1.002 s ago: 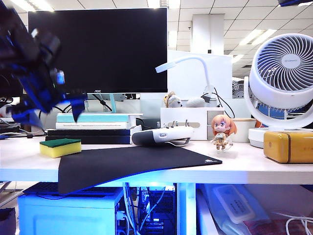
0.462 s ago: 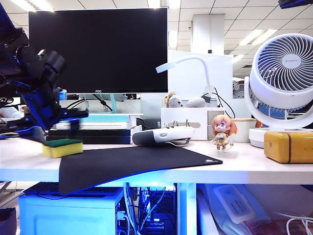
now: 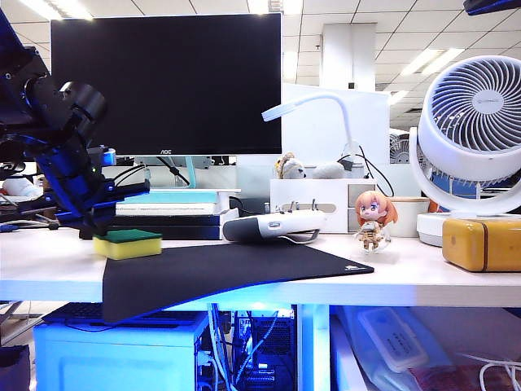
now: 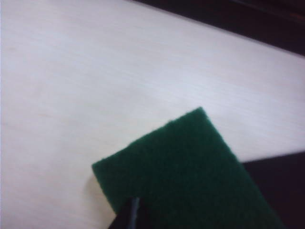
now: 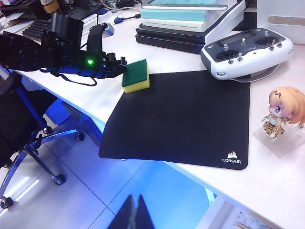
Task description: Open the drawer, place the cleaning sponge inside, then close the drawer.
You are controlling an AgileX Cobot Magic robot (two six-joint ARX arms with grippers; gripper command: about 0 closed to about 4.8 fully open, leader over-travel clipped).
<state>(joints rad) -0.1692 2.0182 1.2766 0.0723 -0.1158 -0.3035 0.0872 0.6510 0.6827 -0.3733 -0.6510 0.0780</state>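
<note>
The cleaning sponge (image 3: 128, 243), yellow foam under a green scouring layer, lies flat on the white desk at the left corner of the black mouse mat (image 3: 228, 269). My left gripper (image 3: 99, 230) is down at the sponge's left end, shut, its tips pinching the edge of that end. The left wrist view shows the sponge's green top (image 4: 190, 176) with the closed tip (image 4: 132, 215) at its edge. In the right wrist view my left gripper (image 5: 121, 64) touches the sponge (image 5: 136, 76). My right gripper (image 5: 136, 210) hangs shut over the floor before the desk. The drawer cannot be told apart from the desk's front.
A white remote controller (image 3: 273, 226), a figurine (image 3: 373, 218), a yellow-orange box (image 3: 484, 243) and a white fan (image 3: 476, 122) stand along the desk. Books (image 3: 163, 213) are stacked behind the sponge under the monitor (image 3: 167, 81). An office chair (image 5: 19, 124) stands by the desk's corner.
My left gripper has come down from above the desk to the sponge and shut. The sponge has slid to the right, up to the mat's corner. The right arm has kept still.
</note>
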